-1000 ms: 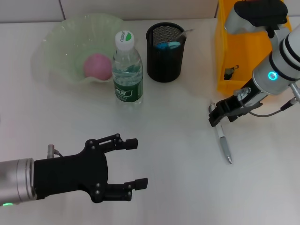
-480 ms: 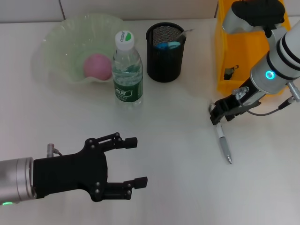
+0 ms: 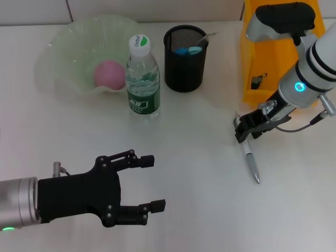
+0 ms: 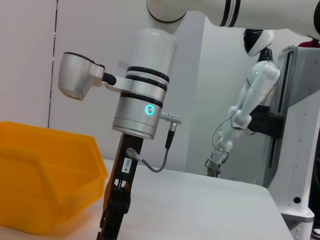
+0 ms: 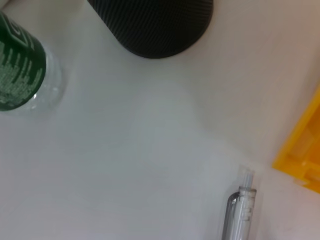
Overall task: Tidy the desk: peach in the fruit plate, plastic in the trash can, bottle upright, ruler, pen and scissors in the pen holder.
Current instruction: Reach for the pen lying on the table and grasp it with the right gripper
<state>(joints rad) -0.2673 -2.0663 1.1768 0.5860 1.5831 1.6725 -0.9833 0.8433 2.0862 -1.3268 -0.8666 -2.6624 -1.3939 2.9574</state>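
Pen point(image 3: 250, 161) flat beneath right gripper point(image 3: 245, 127)

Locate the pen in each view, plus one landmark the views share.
Head view: pen lies on the desk, right of centre, just below the right end effector.
Left wrist view: not in it.
Right wrist view: pen at the bottom edge.
Shared landmark: the yellow trash can.
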